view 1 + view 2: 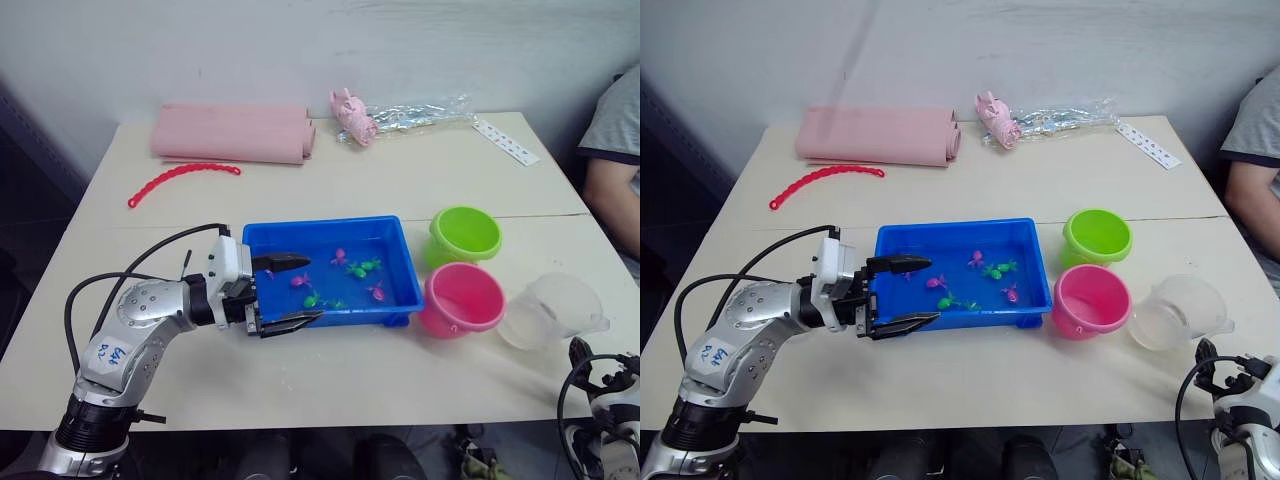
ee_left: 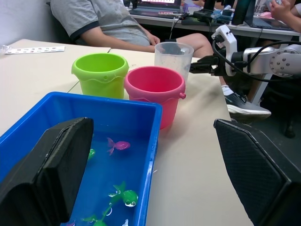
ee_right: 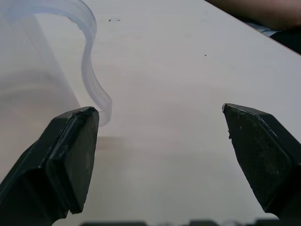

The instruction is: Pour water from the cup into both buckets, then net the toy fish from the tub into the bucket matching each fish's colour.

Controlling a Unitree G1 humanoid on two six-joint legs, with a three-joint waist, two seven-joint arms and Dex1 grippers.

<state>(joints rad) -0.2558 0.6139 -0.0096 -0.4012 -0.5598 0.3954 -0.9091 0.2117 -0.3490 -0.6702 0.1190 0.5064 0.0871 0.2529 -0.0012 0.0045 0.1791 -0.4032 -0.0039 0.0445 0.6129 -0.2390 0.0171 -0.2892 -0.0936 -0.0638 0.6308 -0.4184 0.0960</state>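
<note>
You have a pale beige table (image 1: 330,190) set against a plain white wall (image 1: 300,45), with dark floor (image 1: 30,190) on its left side.

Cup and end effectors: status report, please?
Left end effector open over tub edge. Right end effector open beside cup, not gripping. Buckets upright. Nothing blocking.

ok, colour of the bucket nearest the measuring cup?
Hot pink: the small round plastic bucket beside the frosted cup. Clearest in the left eye view.
</note>
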